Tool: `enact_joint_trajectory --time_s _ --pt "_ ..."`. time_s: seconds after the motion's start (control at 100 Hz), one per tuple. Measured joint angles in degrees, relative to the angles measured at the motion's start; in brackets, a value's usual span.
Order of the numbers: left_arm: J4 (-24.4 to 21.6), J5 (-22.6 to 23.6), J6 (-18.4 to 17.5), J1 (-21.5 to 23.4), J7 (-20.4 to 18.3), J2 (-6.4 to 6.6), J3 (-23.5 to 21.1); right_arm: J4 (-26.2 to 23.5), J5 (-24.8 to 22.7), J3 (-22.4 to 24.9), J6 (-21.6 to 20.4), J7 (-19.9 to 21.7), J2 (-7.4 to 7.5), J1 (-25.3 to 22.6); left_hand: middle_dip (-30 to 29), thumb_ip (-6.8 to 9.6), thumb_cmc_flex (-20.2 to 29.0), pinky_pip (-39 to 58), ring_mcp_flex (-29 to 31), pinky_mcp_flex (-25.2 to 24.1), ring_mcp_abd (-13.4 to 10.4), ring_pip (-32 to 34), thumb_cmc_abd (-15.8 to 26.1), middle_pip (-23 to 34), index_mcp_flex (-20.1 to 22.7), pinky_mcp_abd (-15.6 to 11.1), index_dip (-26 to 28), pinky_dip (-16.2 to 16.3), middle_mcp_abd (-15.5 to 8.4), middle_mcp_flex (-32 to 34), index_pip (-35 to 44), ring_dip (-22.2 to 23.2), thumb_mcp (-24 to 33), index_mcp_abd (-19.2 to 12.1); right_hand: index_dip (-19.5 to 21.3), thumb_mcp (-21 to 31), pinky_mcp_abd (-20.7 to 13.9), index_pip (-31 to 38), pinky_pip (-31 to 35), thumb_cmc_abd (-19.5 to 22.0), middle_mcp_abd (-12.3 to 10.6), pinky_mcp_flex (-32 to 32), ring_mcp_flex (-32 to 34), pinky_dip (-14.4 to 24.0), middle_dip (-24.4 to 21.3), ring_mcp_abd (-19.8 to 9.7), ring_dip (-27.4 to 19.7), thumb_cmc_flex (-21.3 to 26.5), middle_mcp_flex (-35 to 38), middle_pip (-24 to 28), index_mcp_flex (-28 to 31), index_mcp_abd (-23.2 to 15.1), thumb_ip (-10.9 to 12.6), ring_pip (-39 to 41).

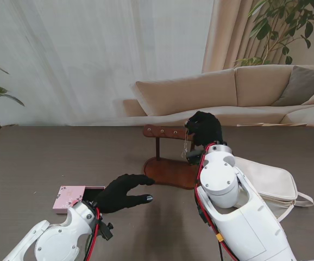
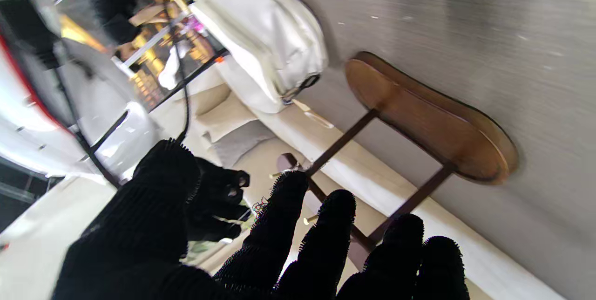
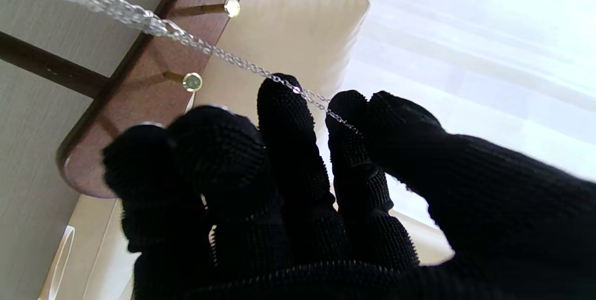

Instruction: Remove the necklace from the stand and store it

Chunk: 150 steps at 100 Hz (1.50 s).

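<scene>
A dark wooden necklace stand (image 1: 168,163) with a top bar and brass pegs (image 3: 192,81) rises from an oval base (image 2: 433,118) in the middle of the table. My right hand (image 1: 205,128) is at the bar's right end, its thumb and forefinger pinched on the thin silver necklace (image 3: 223,56), which runs taut from the fingertips past the bar. A strand of the necklace (image 1: 187,145) hangs beside the stand. My left hand (image 1: 125,191) hovers open, fingers spread, nearer to me and left of the base. An open pink jewellery box (image 1: 71,197) lies by that hand.
A cream handbag (image 1: 265,182) lies on the table right of the stand, behind my right arm. A beige sofa (image 1: 244,92) and curtain stand beyond the table's far edge. Potted plants sit at both far corners.
</scene>
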Motion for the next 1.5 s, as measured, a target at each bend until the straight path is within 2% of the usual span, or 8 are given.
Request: enact_joint_trajectory --time_s 0.09,0.17,0.33,0.63,0.88,1.1,1.32,1.5 --pt "-0.03 5.14 0.67 -0.12 1.12 -0.01 -0.34 -1.26 0.05 0.36 -0.31 1.33 0.41 -0.84 0.00 0.00 0.00 0.00 0.02 0.00 0.00 0.00 0.00 0.00 -0.06 0.00 0.00 0.00 0.00 0.00 0.00 0.00 0.00 0.00 0.00 0.00 0.00 0.00 0.00 0.00 0.00 0.00 0.00 0.00 0.00 0.00 0.00 0.00 0.00 -0.01 0.00 0.00 0.00 0.00" --pt "-0.12 5.68 1.56 -0.31 1.03 0.02 -0.87 -2.57 -0.01 0.70 -0.66 2.88 0.90 -1.69 0.00 0.00 0.00 0.00 0.02 0.00 0.00 0.57 0.00 0.00 -0.91 -0.01 0.09 0.00 -0.10 0.00 -0.06 0.52 0.00 -0.06 0.01 0.00 0.00 0.00 0.00 0.00 0.00 0.01 0.00 0.00 0.00 0.00 0.00 0.00 0.00 -0.01 0.00 0.00 0.00 0.00" --pt "-1.03 6.78 3.99 -0.62 -4.75 0.47 -3.52 -5.19 0.13 1.22 -2.23 3.90 1.67 -3.86 0.00 0.00 0.00 0.00 0.02 0.00 -0.04 0.67 0.00 0.00 -2.44 -0.10 -0.29 0.00 -0.55 0.00 -0.68 1.92 0.00 -0.13 0.01 0.00 0.00 0.00 0.01 0.00 0.00 0.01 0.00 0.00 0.00 0.00 0.00 0.00 0.00 -0.02 0.00 0.00 0.00 0.00" --pt "-2.48 13.30 4.91 0.00 -10.40 1.70 -9.30 -7.81 0.53 1.38 -5.93 6.67 2.87 -8.11 0.21 0.00 -0.08 0.00 -0.64 -0.01 -2.22 0.68 -0.04 -0.56 -6.46 -2.50 -0.79 0.00 -3.05 -3.43 -1.96 3.62 1.55 -0.74 0.06 0.00 0.00 -0.01 0.01 0.00 0.00 0.02 0.01 0.00 0.01 0.00 0.00 0.00 0.69 -0.66 0.00 0.00 0.00 0.00" --pt "-2.88 19.03 4.22 1.13 -14.03 2.66 -14.62 -9.07 1.24 1.20 -8.28 8.66 3.63 -10.70 -1.11 -0.29 -3.93 -1.37 -6.09 -2.98 -5.58 0.41 -5.68 -0.89 -12.06 -5.97 -2.93 -0.71 -5.36 -8.90 -3.85 4.06 10.01 0.05 0.08 0.00 0.00 -0.01 0.01 0.00 0.00 0.02 0.01 0.00 0.20 0.00 0.00 0.00 0.69 -0.66 0.00 0.00 0.00 0.00" --pt "-0.78 21.48 3.19 0.67 -17.37 3.48 -17.09 -9.70 1.30 1.00 -9.27 9.50 4.00 -11.97 -2.27 -0.27 -5.41 -2.83 -7.88 -4.29 -7.38 -0.07 -8.97 -1.63 -15.22 -8.03 -4.42 -2.81 -6.13 -12.56 -5.36 2.94 11.79 0.78 0.10 0.00 0.00 -0.02 0.01 0.00 0.00 0.02 0.01 0.00 0.55 0.00 0.00 0.00 0.69 -0.67 0.00 0.00 0.00 0.00" --pt "0.75 26.90 2.35 0.42 -21.99 4.20 -18.89 -10.29 1.67 1.08 -9.95 10.44 4.25 -12.91 -2.90 -0.27 -6.03 -4.29 -9.28 -4.37 -8.16 -0.27 -9.53 -1.60 -15.54 -9.00 -5.01 -5.84 -6.16 -13.26 -5.36 2.83 14.05 0.93 0.11 0.00 0.00 -0.02 0.01 0.00 0.00 0.02 0.01 0.00 0.55 0.00 0.01 0.00 0.69 -0.67 0.00 0.00 0.00 0.00" --pt "2.30 29.57 1.73 0.14 -22.21 4.64 -19.57 -10.39 1.66 1.04 -10.24 10.93 4.47 -13.30 -3.02 -0.27 -6.03 -4.34 -9.34 -4.37 -8.74 -0.27 -9.53 -1.56 -16.14 -9.54 -5.04 -6.73 -6.19 -13.92 -5.36 3.29 14.64 0.94 0.12 0.00 0.00 -0.02 0.01 0.00 0.00 0.02 0.01 0.00 0.56 0.00 0.01 0.00 0.69 -0.67 0.00 0.00 -0.01 0.00"
